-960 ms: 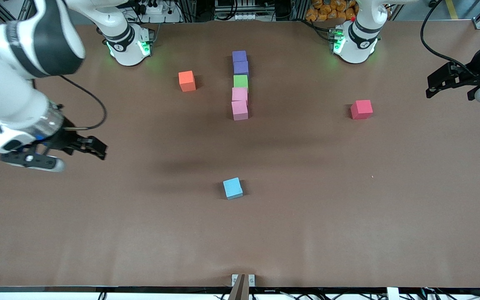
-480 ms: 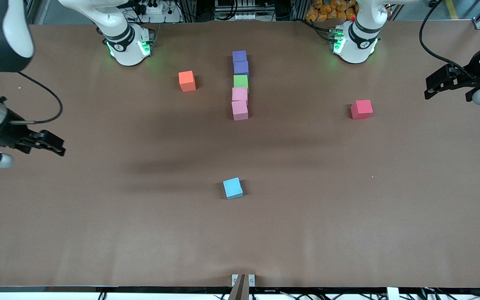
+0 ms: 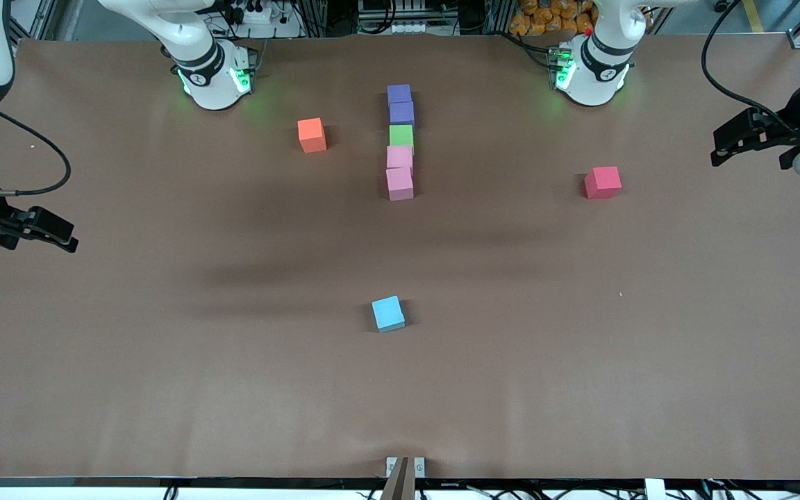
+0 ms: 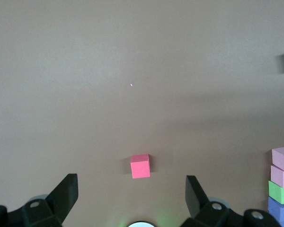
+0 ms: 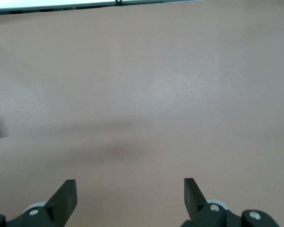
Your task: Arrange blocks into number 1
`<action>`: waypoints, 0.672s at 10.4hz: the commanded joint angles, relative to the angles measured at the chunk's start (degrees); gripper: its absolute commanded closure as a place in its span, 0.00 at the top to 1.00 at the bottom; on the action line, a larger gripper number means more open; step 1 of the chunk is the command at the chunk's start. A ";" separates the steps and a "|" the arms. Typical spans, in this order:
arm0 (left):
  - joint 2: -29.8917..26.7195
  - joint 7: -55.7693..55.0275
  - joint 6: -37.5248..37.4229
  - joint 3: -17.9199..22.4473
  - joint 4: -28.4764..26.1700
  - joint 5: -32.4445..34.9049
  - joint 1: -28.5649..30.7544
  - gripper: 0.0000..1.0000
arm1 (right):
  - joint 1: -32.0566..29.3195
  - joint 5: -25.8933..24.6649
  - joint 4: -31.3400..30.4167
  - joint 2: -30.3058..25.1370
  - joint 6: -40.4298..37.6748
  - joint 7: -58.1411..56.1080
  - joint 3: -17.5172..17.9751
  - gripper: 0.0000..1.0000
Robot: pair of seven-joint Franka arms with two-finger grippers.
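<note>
Near the middle of the table (image 3: pixel 164 389), closer to the robots' bases than to the front camera, we see five blocks touching in a straight column: two purple blocks (image 3: pixel 400 103) at the end nearest the bases, then a green block (image 3: pixel 401 135), then two pink blocks (image 3: pixel 399 173) at the end nearest the camera. We judge the numeral's stroke already formed. Three cubes lie well apart from it: an orange block (image 3: pixel 312 135) toward the right arm's end, a red block (image 3: pixel 603 182) toward the left arm's end, and a light-blue block (image 3: pixel 388 314) nearer the camera. We judge these cubes light and matte, easy to pinch across two flat parallel faces. Our right gripper (image 3: pixel 39 229) hangs over the table at its own end, fingers spread wide and empty. Our left gripper (image 3: pixel 754 135) waits over its end, likewise wide and empty.
</note>
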 commanded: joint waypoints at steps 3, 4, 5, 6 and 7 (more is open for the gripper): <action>0.42 -0.56 -1.23 0.06 1.15 -1.41 0.23 1.00 | -1.58 0.23 0.28 -1.19 -2.53 -4.63 -0.16 1.00; 0.42 -0.47 -1.23 0.06 1.15 -1.41 0.23 1.00 | -1.58 0.23 0.46 -1.10 -2.79 -4.63 -0.25 1.00; 0.42 -0.47 -1.23 0.06 1.06 -1.41 0.23 1.00 | -1.49 0.23 0.46 -1.10 -2.80 -4.54 -0.25 1.00; 0.42 -0.56 -1.23 0.06 1.06 -1.41 0.23 1.00 | -1.49 0.23 0.46 -1.10 -2.80 -4.46 -0.25 1.00; 0.42 -0.47 -1.23 0.06 0.97 -1.41 0.23 1.00 | -1.49 0.23 0.46 -1.10 -2.88 -4.37 -0.25 1.00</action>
